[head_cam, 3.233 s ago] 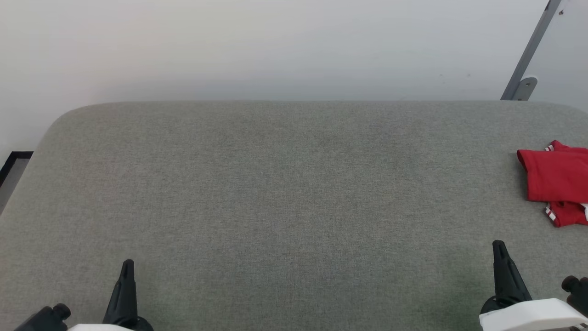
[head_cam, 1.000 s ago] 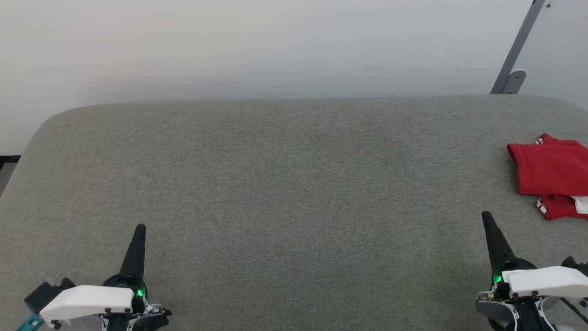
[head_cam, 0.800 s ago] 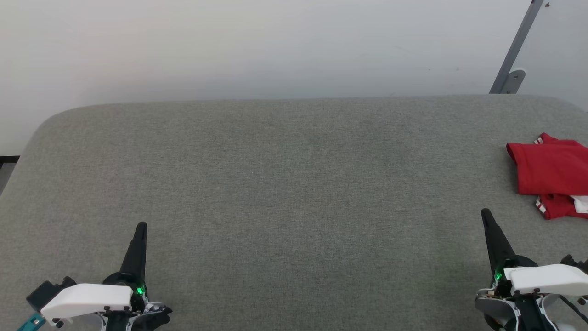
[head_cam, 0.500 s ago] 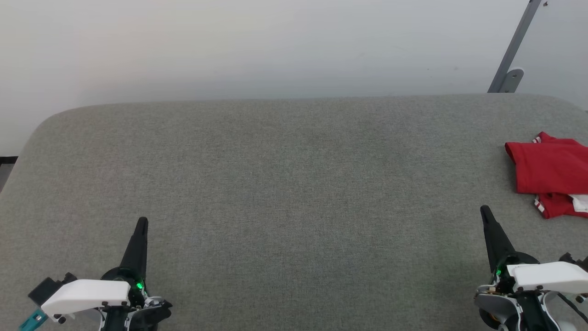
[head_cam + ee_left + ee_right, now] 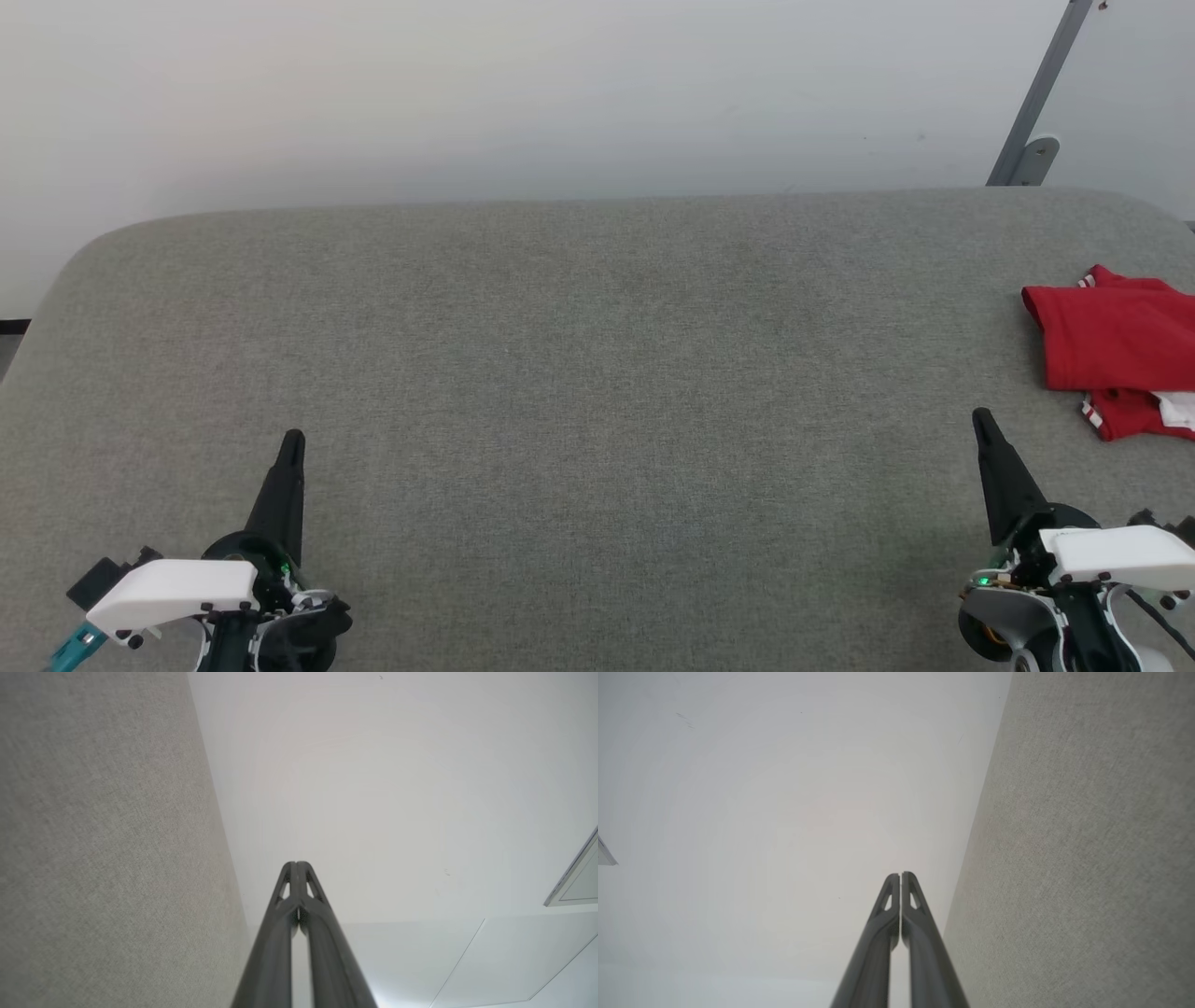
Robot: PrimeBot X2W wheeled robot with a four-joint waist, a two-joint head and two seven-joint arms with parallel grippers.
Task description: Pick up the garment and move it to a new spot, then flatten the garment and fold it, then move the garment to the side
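The garment [image 5: 1111, 341], red with a bit of white and striped trim showing, lies folded at the right edge of the grey table [image 5: 579, 373], cut off by the head view's border. My right gripper [image 5: 980, 420] hovers near the table's front right, below and left of the garment, shut and empty. Low at the front left, my left gripper [image 5: 293, 439] is shut too, holding nothing. Each wrist view shows its own gripper closed, the left gripper [image 5: 296, 864] and the right gripper [image 5: 900, 875], fingers pressed together and aimed at the pale wall.
A pale wall [image 5: 523, 93] rises behind the table's far edge. A grey metal bracket [image 5: 1036, 103] leans against it at the back right. The table's rounded left corner [image 5: 84, 257] shows, with a strip of dark floor beyond.
The head camera has shifted slightly, so the table and garment sit a little higher and further left. Both grippers reach a little further up the view, still shut.
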